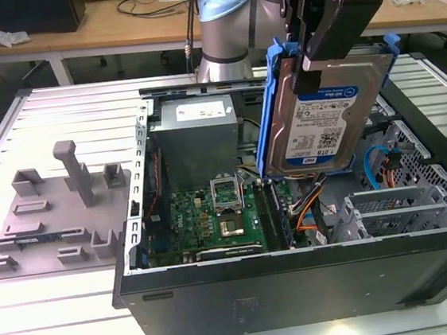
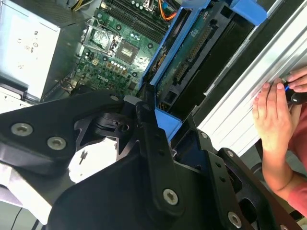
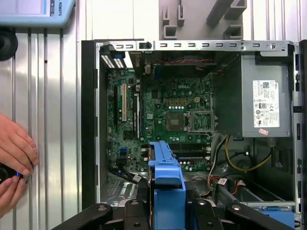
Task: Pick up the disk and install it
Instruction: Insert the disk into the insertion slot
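Note:
The disk (image 1: pixel 324 121), a silver-black drive with a white-and-blue label in a blue carrier frame, hangs on edge above the right half of the open computer case (image 1: pixel 299 281). My gripper (image 1: pixel 314 60) is shut on its upper edge from above. In the second wrist view the disk (image 2: pixel 191 53) shows its green circuit-board side between the black fingers (image 2: pixel 149 139). The first wrist view looks down past the blue carrier (image 3: pixel 166 178) held in my gripper (image 3: pixel 165 212), with the motherboard (image 3: pixel 163 120) below.
Inside the case lie the motherboard (image 1: pixel 213 216), a grey power supply (image 1: pixel 196 137) and a metal drive cage (image 1: pixel 407 206) with loose cables. A grey fixture plate (image 1: pixel 53 217) sits at the exterior view's left. A person's hand (image 3: pixel 14 149) rests on the table beside the case.

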`<state>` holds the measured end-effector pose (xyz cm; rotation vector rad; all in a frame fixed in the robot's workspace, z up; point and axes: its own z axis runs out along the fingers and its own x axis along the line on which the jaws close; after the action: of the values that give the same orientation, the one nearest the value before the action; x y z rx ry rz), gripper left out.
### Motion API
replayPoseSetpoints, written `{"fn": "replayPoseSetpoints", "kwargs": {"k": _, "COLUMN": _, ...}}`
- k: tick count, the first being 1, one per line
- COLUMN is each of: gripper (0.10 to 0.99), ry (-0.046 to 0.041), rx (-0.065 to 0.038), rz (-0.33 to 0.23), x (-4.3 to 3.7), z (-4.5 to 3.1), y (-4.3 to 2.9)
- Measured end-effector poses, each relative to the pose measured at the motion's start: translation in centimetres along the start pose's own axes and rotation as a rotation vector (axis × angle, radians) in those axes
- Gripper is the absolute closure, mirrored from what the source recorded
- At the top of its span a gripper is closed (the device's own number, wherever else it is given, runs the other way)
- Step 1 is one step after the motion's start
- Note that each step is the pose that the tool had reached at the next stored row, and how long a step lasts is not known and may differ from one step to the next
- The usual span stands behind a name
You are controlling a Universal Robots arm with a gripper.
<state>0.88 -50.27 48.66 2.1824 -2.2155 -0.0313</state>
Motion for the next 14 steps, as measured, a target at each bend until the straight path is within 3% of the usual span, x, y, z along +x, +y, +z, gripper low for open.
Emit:
{"fn": "replayPoseSetpoints", "kwargs": {"k": 5, "gripper": 0.718, "ry": -0.0052, "rx": 0.002, "rz": 0.0, "x": 0.06, "z": 0.03, "y": 0.0}}
{"fn": "replayPoseSetpoints", "kwargs": {"k": 11, "gripper": 0.718, "ry": -0.0237, "rx": 0.011, "rz": -0.001, "x": 0.31, "z": 0.05, "y": 0.0}}
{"fn": "replayPoseSetpoints", "kwargs": {"k": 14, "gripper": 0.718, "ry": -0.0246, "rx": 0.012, "rz": -0.001, "x": 0.55, "z": 0.11, "y": -0.06}}
